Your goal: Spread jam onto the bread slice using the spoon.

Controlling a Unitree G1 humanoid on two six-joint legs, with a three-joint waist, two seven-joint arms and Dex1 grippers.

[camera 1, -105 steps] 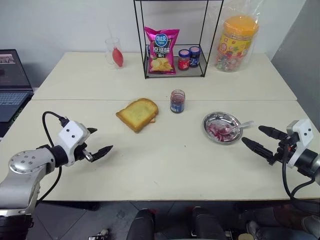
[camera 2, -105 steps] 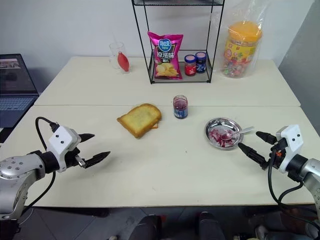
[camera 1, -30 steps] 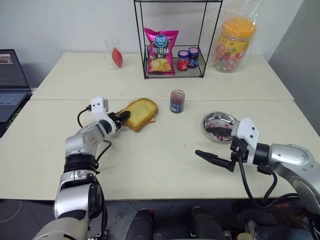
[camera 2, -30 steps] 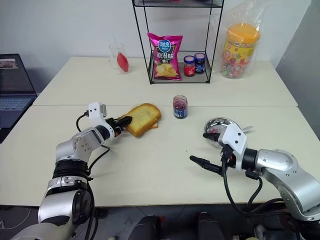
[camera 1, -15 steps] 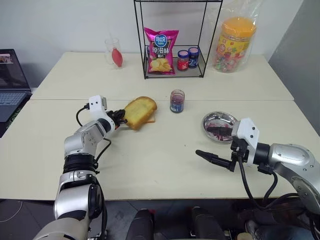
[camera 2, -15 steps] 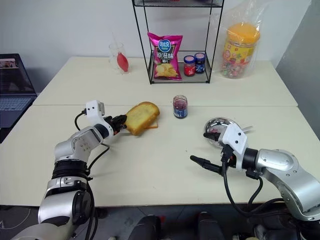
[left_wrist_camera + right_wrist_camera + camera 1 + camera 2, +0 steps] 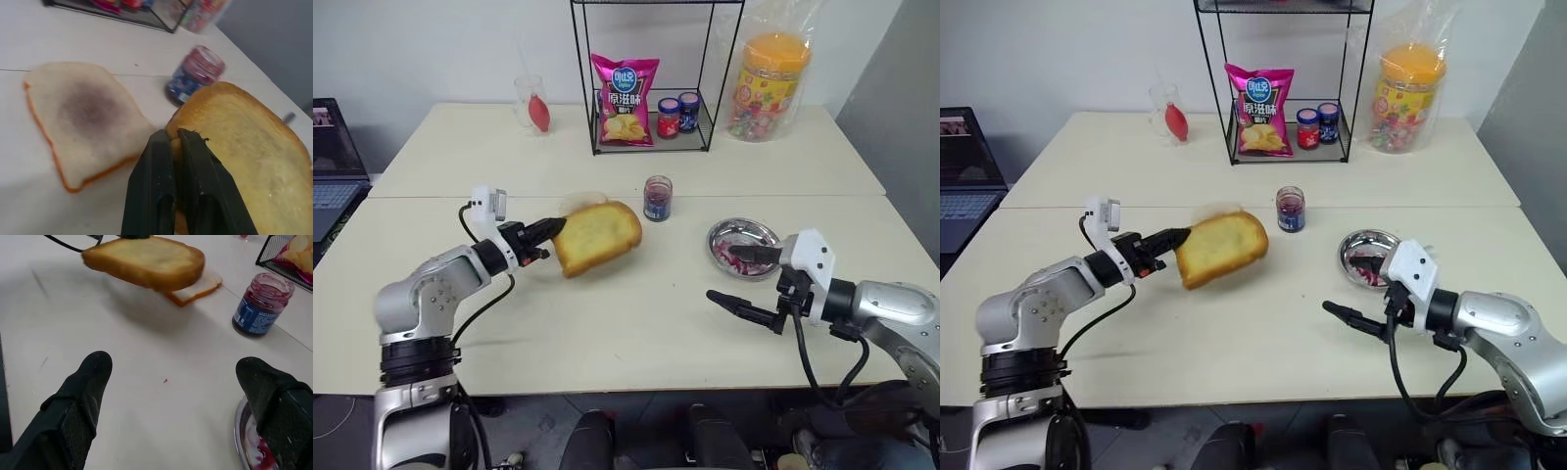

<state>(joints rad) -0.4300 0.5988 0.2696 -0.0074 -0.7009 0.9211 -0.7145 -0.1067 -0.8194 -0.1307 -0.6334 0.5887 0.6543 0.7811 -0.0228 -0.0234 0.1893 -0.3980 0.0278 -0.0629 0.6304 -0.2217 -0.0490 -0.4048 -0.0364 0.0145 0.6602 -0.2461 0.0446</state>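
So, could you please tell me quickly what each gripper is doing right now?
Left gripper: shut on the bread slice, lifted off the table.
Right gripper: open, holding nothing.

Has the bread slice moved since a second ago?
Yes. The left gripper has lifted the bread slice off the pale slice it lay on, and it now hangs nearer the robot, further below the jam jar.

The bread slice, thick and golden with browner crust, hangs tilted above the desk at centre frame, gripped at its left edge. Wet red jam lies in the steel dish at right of centre.
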